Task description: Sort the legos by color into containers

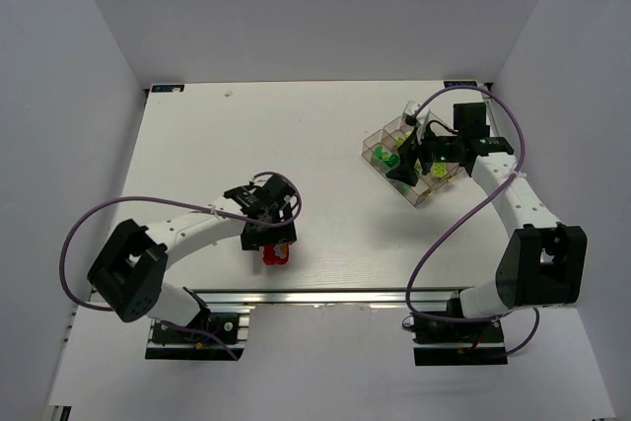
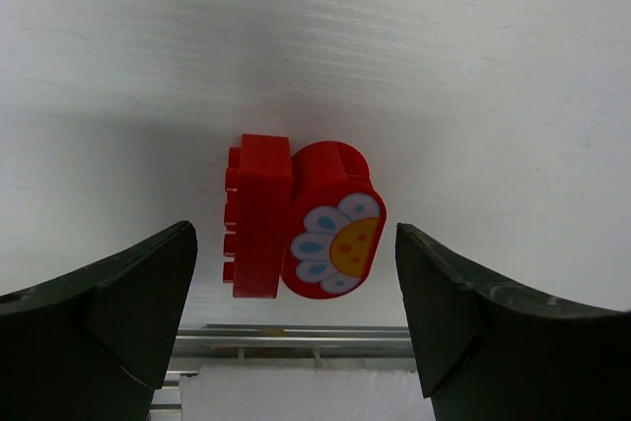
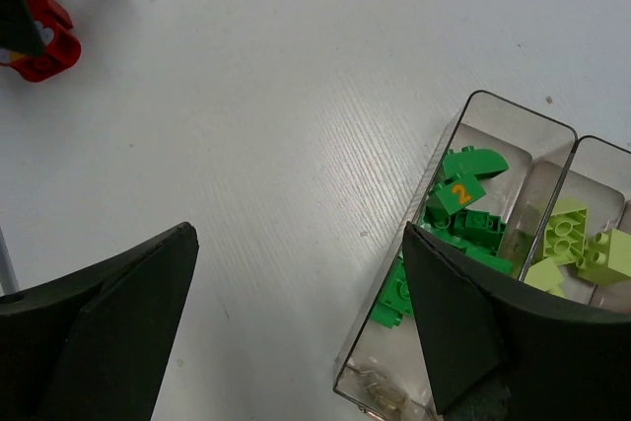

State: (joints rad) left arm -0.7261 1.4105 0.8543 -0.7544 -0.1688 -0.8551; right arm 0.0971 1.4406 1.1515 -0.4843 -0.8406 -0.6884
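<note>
Left gripper (image 2: pixel 291 232) released, jaws wide, straddling red brick (image 2: pixel 259 216) and red flower piece (image 2: pixel 335 229); the two touch, near the counter (image 2: pixel 414 66) front edge.

Right gripper (image 3: pixel 297 234) released over tray (image 3: pixel 521 108). Dark green legos (image 3: pixel 463 214) and pale legos (image 3: pixel 577 244) lie in adjoining compartments.

Risk: the left gripper's close could pinch both reds askew, or flick one off the edge.

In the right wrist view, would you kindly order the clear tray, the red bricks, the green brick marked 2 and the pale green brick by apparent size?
1. clear tray, though partly cut off.
2. red bricks, farther away.
3. green brick marked 2 and pale green brick: alike, unranked.
</note>
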